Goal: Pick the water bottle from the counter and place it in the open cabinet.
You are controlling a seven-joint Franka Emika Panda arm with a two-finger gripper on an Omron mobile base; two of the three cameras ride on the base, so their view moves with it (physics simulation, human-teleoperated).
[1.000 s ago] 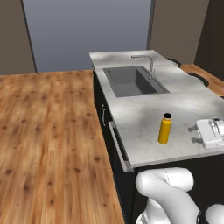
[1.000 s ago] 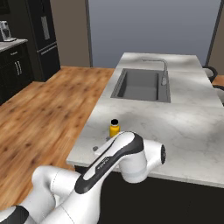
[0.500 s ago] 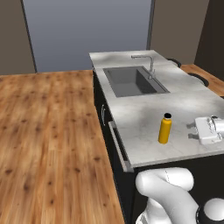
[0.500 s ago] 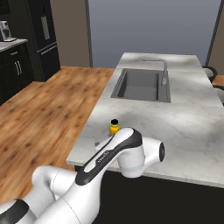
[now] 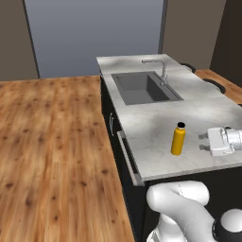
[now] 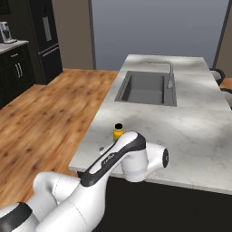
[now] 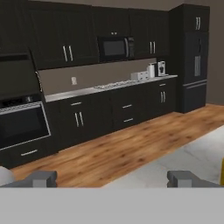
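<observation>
The water bottle (image 5: 178, 140), yellow-orange with a black cap, stands upright on the marbled counter (image 5: 151, 124) near its front edge. My gripper (image 5: 204, 142) hovers just to the bottle's right at about its height, fingers pointing toward it, a small gap between them and the bottle. In the hand view the gripper (image 7: 113, 178) is open with nothing between its tips, and a yellow sliver of the bottle (image 7: 222, 171) shows at the right edge. From the right base view the bottle (image 6: 118, 131) peeks out behind my arm's wrist. Black cabinets (image 7: 78, 48) line the far wall; I cannot tell whether any is open.
A grey sink (image 5: 142, 88) with a chrome tap (image 5: 163, 73) sits further back in the counter. Wooden floor (image 5: 52, 142) stretches left of the island. An oven (image 7: 22, 124) and a tall black fridge (image 7: 196, 61) stand along the far wall. Dark chairs (image 5: 215, 85) border the counter's far side.
The hand has edged slightly toward the bottle and the arm's elbow has shifted a little. The bottle has not moved.
</observation>
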